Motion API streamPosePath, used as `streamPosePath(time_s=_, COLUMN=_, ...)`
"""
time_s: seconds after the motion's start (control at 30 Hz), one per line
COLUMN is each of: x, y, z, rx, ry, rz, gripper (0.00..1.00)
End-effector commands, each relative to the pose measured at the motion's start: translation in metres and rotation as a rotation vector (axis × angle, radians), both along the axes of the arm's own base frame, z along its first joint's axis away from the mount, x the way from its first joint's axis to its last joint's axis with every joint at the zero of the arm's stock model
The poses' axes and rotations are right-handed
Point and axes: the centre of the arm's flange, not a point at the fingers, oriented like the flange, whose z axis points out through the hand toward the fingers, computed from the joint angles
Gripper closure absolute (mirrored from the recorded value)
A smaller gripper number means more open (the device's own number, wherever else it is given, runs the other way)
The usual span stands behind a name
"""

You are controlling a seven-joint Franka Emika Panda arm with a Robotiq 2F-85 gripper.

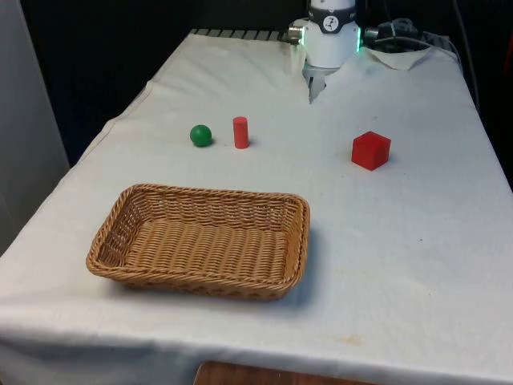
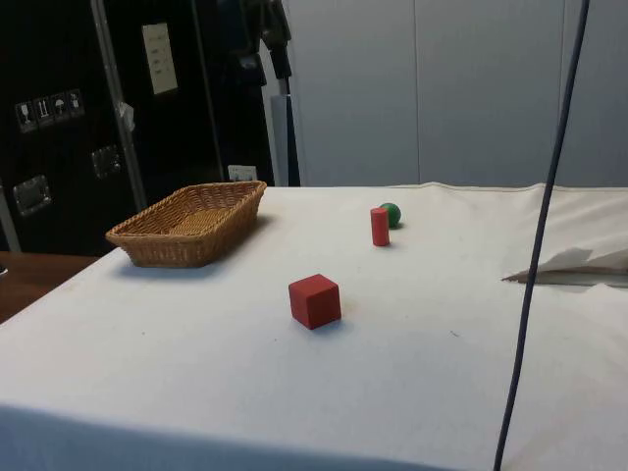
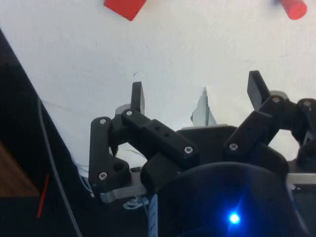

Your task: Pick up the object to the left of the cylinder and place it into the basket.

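A green ball (image 1: pixel 200 135) lies on the white cloth just to the front view's left of an upright red cylinder (image 1: pixel 240 132). From the side the green ball (image 2: pixel 391 214) sits partly behind the red cylinder (image 2: pixel 380 227). A woven wicker basket (image 1: pixel 264 204) stands empty nearer the front edge; the basket (image 2: pixel 157 233) is also in the side view. My gripper (image 3: pixel 196 93) is open, its fingers (image 3: pixel 137 98) wide apart with nothing between them, high over the cloth at the robot's end, far from the ball. The cylinder's end (image 3: pixel 295 8) peeks into the wrist view.
A red cube (image 1: pixel 370 150) rests on the front view's right, apart from the other pieces; the cube (image 2: pixel 315 300) shows from the side and its corner (image 3: pixel 125 7) from the wrist. A dark cable (image 2: pixel 535 255) hangs across the side view.
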Motion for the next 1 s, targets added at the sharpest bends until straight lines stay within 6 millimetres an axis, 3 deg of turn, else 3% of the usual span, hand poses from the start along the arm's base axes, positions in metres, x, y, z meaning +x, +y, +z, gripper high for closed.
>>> streamPosePath(time_s=0.0, x=-0.002, y=0.005, z=0.001, rx=0.001, ry=-0.001, rz=-0.006, gripper=0.0)
streamPosePath(time_s=0.03, x=0.0, y=0.0, z=0.0, rx=0.0, ry=0.0, rz=0.0, gripper=0.0)
streamPosePath(time_s=0.33, x=-0.01, y=0.017, z=-0.003, rx=0.011, ry=0.014, rz=-0.008, gripper=0.0)
streamPosePath(time_s=0.57, x=-0.03, y=0.039, z=-0.016, rx=0.019, ry=0.007, rz=-0.011, gripper=0.0)
streamPosePath(time_s=0.97, x=-0.045, y=0.062, z=-0.041, rx=0.022, ry=0.018, rz=-0.008, gripper=0.0)
